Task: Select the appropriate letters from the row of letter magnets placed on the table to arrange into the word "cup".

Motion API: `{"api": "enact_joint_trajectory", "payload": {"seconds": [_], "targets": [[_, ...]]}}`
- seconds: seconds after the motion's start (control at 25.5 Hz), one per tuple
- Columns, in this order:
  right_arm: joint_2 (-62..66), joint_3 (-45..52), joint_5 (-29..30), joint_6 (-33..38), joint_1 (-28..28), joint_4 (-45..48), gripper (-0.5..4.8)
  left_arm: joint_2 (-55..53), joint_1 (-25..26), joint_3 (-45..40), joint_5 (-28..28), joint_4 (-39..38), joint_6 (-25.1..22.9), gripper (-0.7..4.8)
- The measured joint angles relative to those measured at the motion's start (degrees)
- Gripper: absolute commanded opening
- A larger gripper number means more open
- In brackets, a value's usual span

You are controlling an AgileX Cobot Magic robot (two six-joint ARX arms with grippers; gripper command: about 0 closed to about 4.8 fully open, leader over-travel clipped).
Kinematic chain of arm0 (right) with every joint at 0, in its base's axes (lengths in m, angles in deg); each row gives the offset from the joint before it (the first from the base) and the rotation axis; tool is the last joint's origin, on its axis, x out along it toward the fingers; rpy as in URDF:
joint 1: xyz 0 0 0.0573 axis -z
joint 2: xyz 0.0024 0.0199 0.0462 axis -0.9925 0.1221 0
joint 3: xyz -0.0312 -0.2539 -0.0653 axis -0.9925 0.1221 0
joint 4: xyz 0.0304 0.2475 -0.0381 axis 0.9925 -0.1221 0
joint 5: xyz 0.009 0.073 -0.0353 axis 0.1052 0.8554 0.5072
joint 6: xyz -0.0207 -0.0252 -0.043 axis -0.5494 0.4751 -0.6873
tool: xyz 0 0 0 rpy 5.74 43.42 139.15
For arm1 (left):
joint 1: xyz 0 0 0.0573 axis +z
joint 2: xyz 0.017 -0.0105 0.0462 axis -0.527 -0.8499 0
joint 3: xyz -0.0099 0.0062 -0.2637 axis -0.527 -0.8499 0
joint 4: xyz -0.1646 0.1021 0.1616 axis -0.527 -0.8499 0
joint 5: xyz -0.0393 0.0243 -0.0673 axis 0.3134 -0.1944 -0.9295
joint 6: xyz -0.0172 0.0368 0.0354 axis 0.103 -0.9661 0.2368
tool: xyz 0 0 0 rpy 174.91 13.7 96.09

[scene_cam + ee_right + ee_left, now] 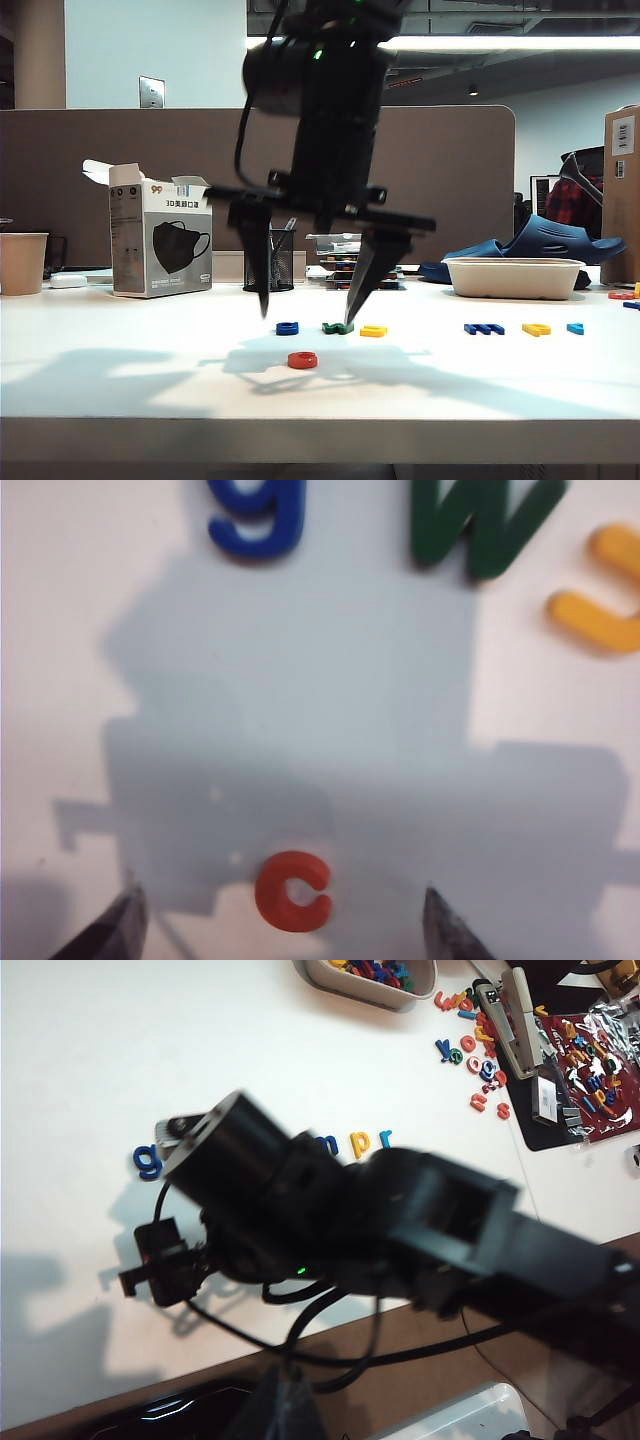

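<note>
R gripper point(311, 303) hangs over the table point(120, 370), fingers pointing down, jaws spread wide w/ nothing between them. In the R wrist view the two fingertips point(120, 925) stand either side of the red-orange "c" point(292, 891), apart from it, and the c lies flat on the white top between them. In the ext view the c point(302, 360) sits on the near side of the letter row, alone, just below and between the finger tips.

Taking the c as landmark: directly behind it is the row's left end, blue "g" point(287, 328), green "w" point(337, 328), yellow "u" point(373, 331), close together. Further right of the c, after a gap in the row, come the dark blue letter point(484, 329), the yellow "p" point(536, 329) and the light blue letter point(575, 328). Nothing lies between the c and the fingers.

Behind the row from the c: a black mesh pen cup point(270, 262), a mask box point(160, 238) to the left, a paper cup point(22, 262) at far left, a white tray point(513, 277) to the right w/ a dark blue slipper point(540, 243) behind it.

L gripper: seen only at the bottom edge of its wrist view. The L wrist view looks down on the R arm's dark body point(330, 1225), which blocks most of the row; only g point(148, 1163), m, p point(358, 1143) and light blue "r" point(385, 1140) show, plus loose letters point(475, 1055) by a tray.
</note>
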State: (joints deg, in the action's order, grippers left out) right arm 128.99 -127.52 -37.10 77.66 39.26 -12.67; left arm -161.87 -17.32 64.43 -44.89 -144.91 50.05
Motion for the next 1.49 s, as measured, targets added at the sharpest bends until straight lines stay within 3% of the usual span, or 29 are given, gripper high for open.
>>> {"api": "enact_joint_trajectory", "payload": {"seconds": [0.35,0.71,0.78,1.1,1.26,1.49], "targets": [[-6.2,-0.1,0.0,-2.5,4.6,0.2,3.5,0.0,0.0,0.0,0.0,0.0,0.0,-0.05],[-12.5,-2.9,-0.4,-11.4,11.4,-1.8,3.46,0.0,0.0,0.0,0.0,0.0,0.0,-0.05],[-12.7,-7.0,-0.4,-18.3,13.3,-4.3,3.46,0.0,0.0,0.0,0.0,0.0,0.0,-0.05],[-12.9,-14.5,-0.4,-32.8,14.9,-8.3,3.44,0.0,0.0,0.0,0.0,0.0,0.0,-0.05],[-12.9,-16.2,-0.2,-41.5,14.9,-8.8,2.7,0.0,0.0,0.0,0.0,0.0,0.0,-0.05],[-12.8,-16.4,4.0,-51.0,14.8,-9.7,2.75,0.0,0.0,0.0,0.0,0.0,0.0,-0.05]]}}
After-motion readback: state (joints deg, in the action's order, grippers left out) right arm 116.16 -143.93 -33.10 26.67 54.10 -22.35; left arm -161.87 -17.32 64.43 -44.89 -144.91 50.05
